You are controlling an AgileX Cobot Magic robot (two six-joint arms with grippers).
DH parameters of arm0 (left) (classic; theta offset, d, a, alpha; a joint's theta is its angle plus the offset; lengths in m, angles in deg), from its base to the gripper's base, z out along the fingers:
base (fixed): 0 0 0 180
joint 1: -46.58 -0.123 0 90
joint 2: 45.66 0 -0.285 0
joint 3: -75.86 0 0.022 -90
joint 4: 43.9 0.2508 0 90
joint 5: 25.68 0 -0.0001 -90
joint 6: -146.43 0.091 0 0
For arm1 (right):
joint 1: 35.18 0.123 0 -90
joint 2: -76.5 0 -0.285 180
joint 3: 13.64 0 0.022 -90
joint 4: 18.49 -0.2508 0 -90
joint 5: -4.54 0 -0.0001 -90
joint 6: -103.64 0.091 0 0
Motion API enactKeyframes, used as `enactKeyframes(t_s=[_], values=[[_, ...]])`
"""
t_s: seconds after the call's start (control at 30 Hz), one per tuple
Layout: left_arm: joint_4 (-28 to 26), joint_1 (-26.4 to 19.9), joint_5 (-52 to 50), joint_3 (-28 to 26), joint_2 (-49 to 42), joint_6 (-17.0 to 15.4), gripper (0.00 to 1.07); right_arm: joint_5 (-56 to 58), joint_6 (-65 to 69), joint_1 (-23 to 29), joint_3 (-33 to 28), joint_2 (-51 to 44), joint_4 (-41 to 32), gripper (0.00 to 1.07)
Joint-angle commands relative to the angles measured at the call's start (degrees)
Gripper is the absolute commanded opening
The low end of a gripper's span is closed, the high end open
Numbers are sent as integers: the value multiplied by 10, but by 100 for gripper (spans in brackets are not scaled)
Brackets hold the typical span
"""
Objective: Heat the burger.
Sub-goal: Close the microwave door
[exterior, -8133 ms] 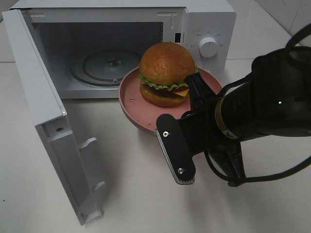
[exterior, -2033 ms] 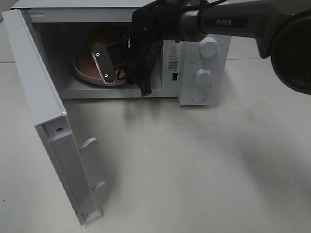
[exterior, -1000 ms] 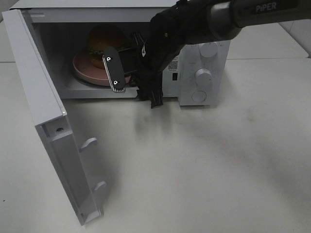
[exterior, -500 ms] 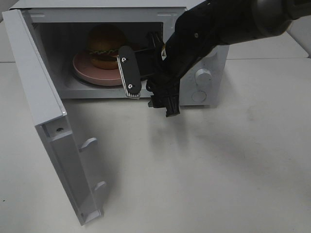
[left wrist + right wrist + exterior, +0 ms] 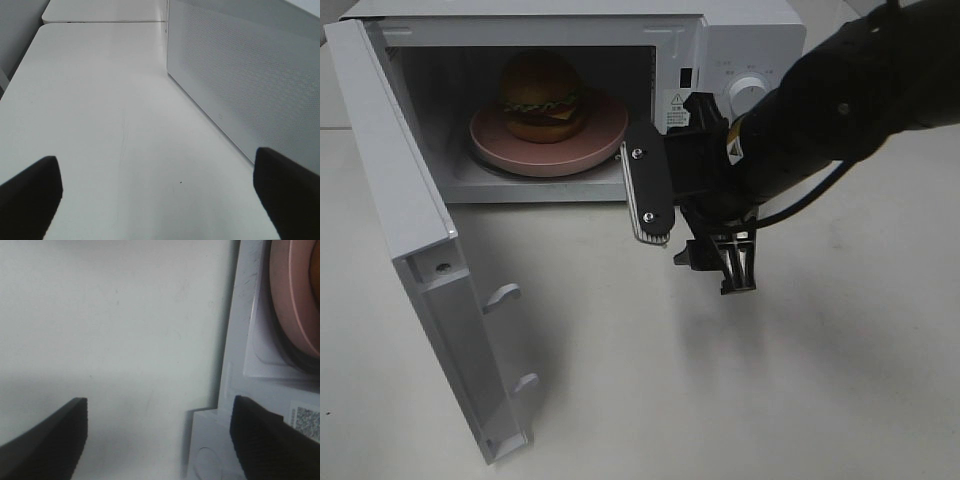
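The burger [image 5: 542, 95] stands on a pink plate [image 5: 582, 143] inside the open white microwave [image 5: 740, 45], on the turntable. My right gripper [image 5: 675, 175] is open and empty. It hangs outside the cavity, just in front of the microwave's right front corner, apart from the plate. In the right wrist view the gripper [image 5: 160, 440] shows both fingers spread wide over the table, with the plate's rim [image 5: 292, 310] at the edge. My left gripper [image 5: 160, 200] is open and empty beside the microwave's side wall [image 5: 240, 85]. It is not in the exterior view.
The microwave door [image 5: 410, 220] stands swung open to the left and reaches toward the table's front. Control knobs [image 5: 748, 95] are on the right panel, partly behind my right arm. The white table [image 5: 720, 400] lies in front.
My right gripper has pulled out of the microwave cavity, moving right and toward the front. The plate with the burger stays inside, now fully visible.
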Motion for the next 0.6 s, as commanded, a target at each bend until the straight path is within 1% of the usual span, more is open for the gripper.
enactKeyframes(t_s=[0.03,0.1,0.2,0.27,0.33,0.37,0.4,0.43,0.47,0.5,0.53,0.57,0.6], values=[[1,-1,-7,2,-11,0,98,-1,21,2,-13,-18,-2,76],[1,-1,-7,2,-11,0,98,3,71,2,-49,-64,-3,76],[1,-1,-7,2,-11,0,98,3,88,2,-56,-73,-3,76],[1,-1,-7,2,-11,0,98,9,160,2,-93,-116,-3,76],[1,-1,-7,2,-11,0,98,15,178,2,-100,-128,-5,76],[1,-1,-7,2,-11,0,98,32,229,2,-115,-151,-7,76],[1,-1,-7,2,-11,0,98,32,229,2,-115,-151,-7,76],[1,-1,-7,2,-11,0,98,41,257,2,-120,-160,-7,76],[1,-1,-7,2,-11,0,98,65,309,2,-129,-183,-7,76],[1,-1,-7,2,-11,0,98,65,309,2,-129,-183,-7,76],[1,-1,-7,2,-11,0,98,80,339,2,-134,-195,-7,76],[1,-1,-7,2,-11,0,98,110,390,2,-139,-218,-7,76],[1,-1,-7,2,-11,0,98,110,390,2,-139,-218,-7,76]])
